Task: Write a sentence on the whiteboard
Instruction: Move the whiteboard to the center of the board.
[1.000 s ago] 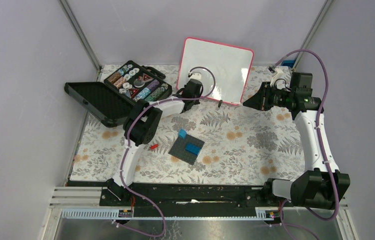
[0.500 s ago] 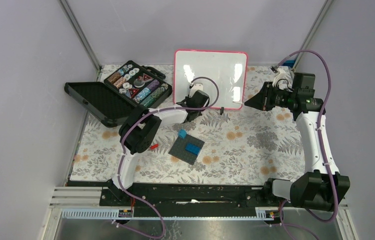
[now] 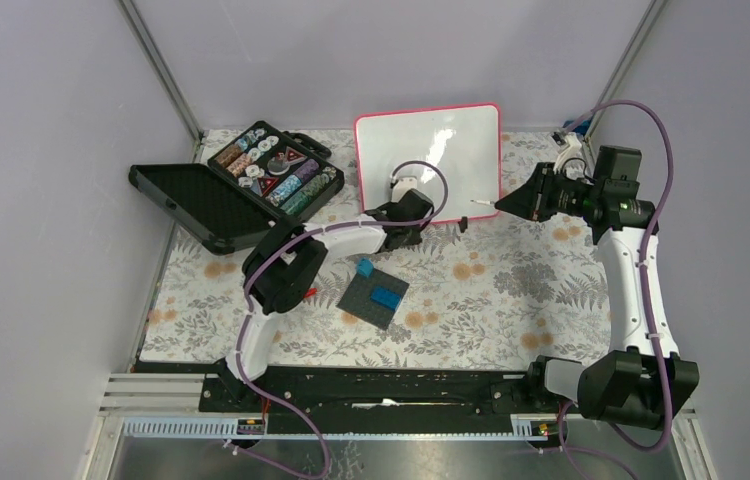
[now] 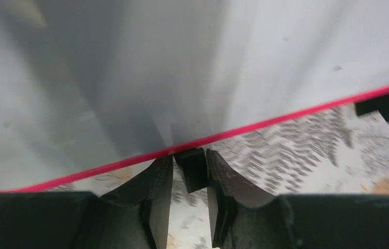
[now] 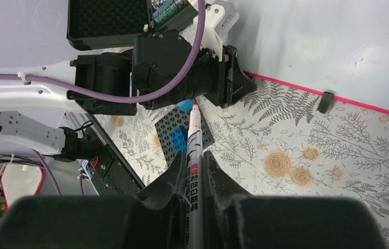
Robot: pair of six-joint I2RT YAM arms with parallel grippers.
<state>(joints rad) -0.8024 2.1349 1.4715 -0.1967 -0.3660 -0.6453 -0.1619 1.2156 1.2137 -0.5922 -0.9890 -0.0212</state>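
The whiteboard (image 3: 427,150), glossy white in a pink-red frame, leans at the back of the table, and no sentence shows on its face. My left gripper (image 3: 417,220) sits at its lower edge. In the left wrist view the jaws (image 4: 190,174) are opening around the board's black clip foot (image 4: 192,168), just below the red frame (image 4: 286,119). The other clip foot (image 3: 462,222) stands free. My right gripper (image 3: 507,203) is shut on a white marker (image 5: 192,171). The marker's red tip (image 5: 194,105) points left, level with the board's lower right corner and off its face.
An open black case (image 3: 276,165) of colourful pieces lies at the back left, its lid (image 3: 191,205) flat beside it. A dark grey plate with blue blocks (image 3: 373,297) lies mid-table, just near the left forearm. Grey walls close in on three sides.
The whiteboard has swung from leaning right to nearly straight and slid toward the front, with my left gripper following at its lower edge. My right gripper has drawn back slightly to the right.
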